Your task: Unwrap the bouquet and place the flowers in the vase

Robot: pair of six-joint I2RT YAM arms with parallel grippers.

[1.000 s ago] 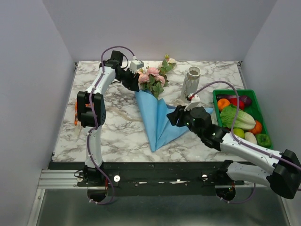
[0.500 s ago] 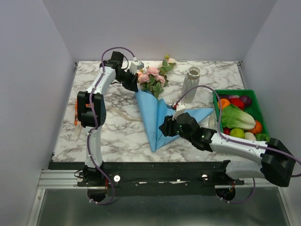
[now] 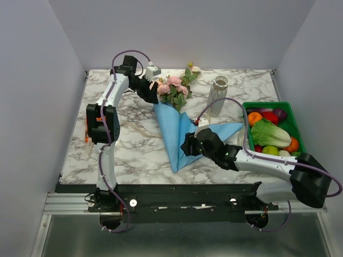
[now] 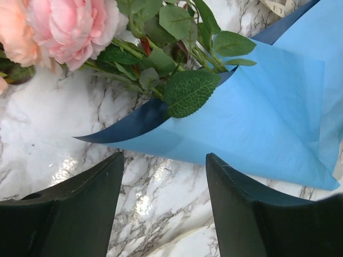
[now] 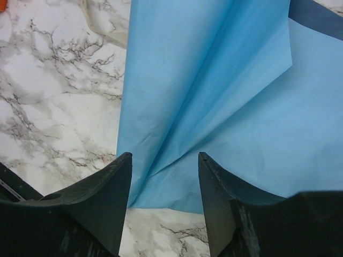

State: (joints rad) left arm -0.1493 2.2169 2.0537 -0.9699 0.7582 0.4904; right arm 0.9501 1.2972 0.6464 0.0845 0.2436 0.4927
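Hovering with jaws spread, your left gripper faces the bouquet leaves; your right gripper, also spread, hangs over the blue paper, with the vase and green crate beyond.

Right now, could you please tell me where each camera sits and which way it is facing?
Top external: above and behind the bases, looking down at the table; left arm and right arm show, plus bouquet, vase, green crate.
Left wrist: on the left arm, far side, facing down at roses and the open edge of the blue paper; left fingers frame the bottom.
Right wrist: low over the table, facing the paper's folds; right fingers show.
Shared: both wrist views see the blue paper.
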